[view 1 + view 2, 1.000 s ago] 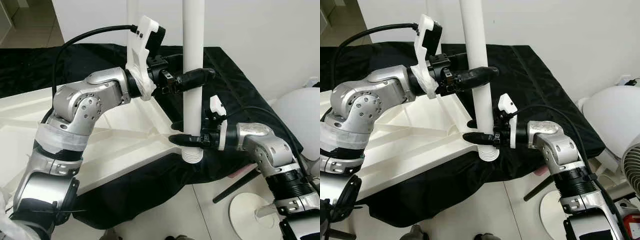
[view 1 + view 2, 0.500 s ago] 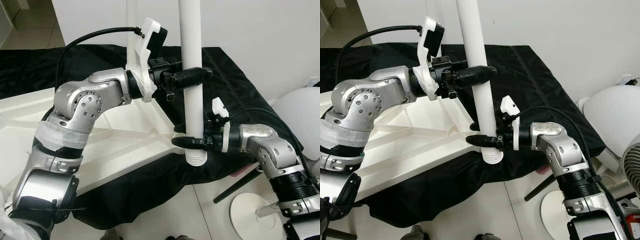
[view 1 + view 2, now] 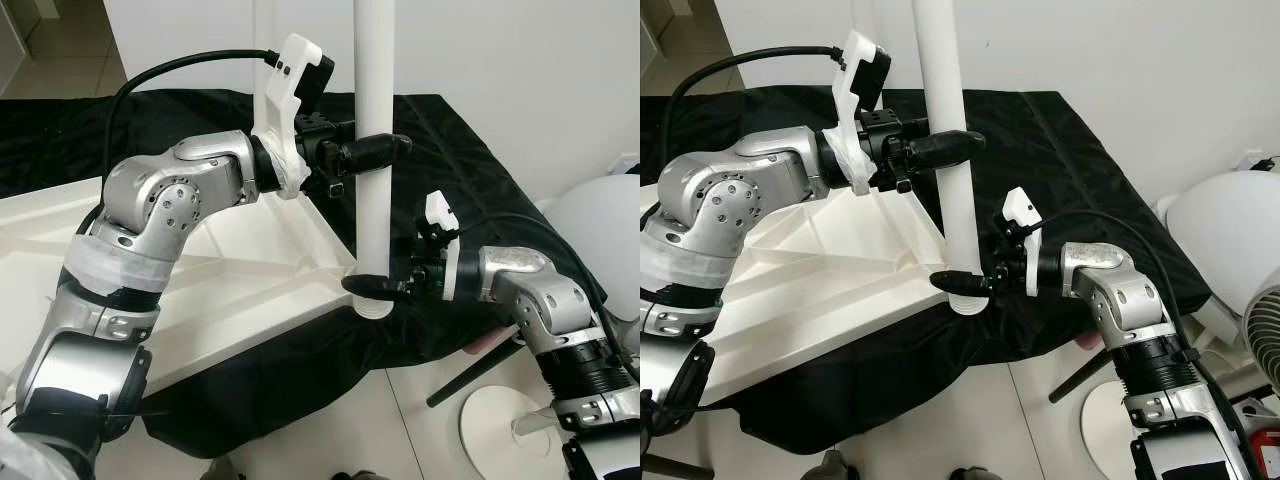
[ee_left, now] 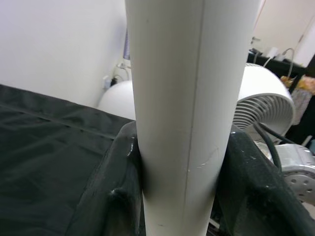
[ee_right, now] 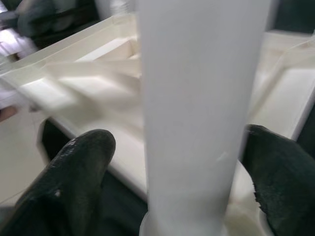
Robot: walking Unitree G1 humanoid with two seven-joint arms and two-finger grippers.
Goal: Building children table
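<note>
Table top: the big white plastic table top (image 3: 230, 290) is lying upside down on a black cloth (image 3: 470, 180), with its ribbed underside facing up.
Leg: the long white round plastic table leg (image 3: 374, 160) is standing almost straight up at the near corner of the table top, with its ribbed screw end (image 3: 372, 306) pointing down.
Left gripper: the left gripper (image 3: 372, 152) is squeezing the leg high up, with one black finger on each side.
Right gripper: the right gripper (image 3: 376, 287) is reaching around the leg low down, just above the screw end. In the right wrist view its fingers (image 5: 81, 172) are sitting a little away from the leg on both sides, so they are looking loose, not tight.
Done: the leg is lifted up and is hanging right at the corner.
Not sure: I cannot tell if the screw end is already in its hole or only touching the corner.
Left to do: it looks like the leg is waiting to be turned until it is tight. Another leg is standing at the far corner of the table top, but more legs may still be needed, and then the table has to be flipped over.
</note>
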